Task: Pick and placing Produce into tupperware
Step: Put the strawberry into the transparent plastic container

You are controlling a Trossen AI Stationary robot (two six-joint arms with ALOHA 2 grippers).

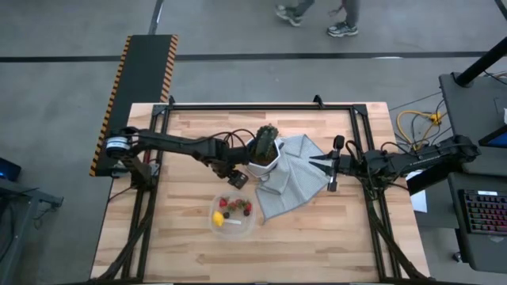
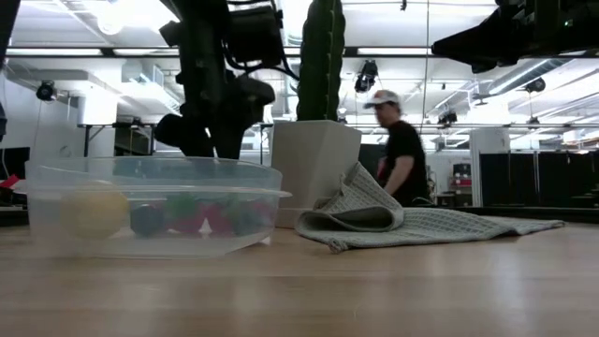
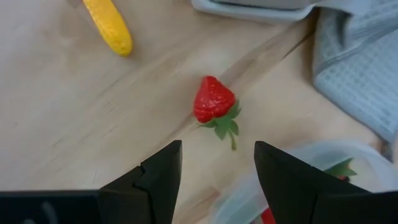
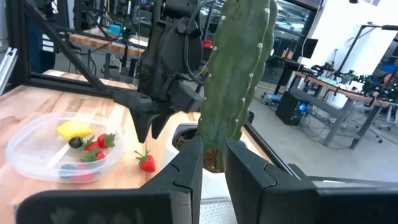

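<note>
Your left gripper (image 3: 214, 171) hangs over a loose strawberry (image 3: 213, 99) on the bare surface (image 1: 317, 237), fingers spread and empty; the berry lies with its green stalk end toward the tupperware (image 1: 232, 215) beside it, near the middle. Your right gripper (image 4: 213, 163) waits by the right edge, fingers narrow, gripping nothing.

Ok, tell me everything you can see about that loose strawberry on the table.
The strawberry is bright red with green leaves at its stem end. It lies on its side on the bare wooden table, just outside the clear tupperware and near the grey cloth. The left gripper hovers above it, jaws open; nothing touches it.
</note>
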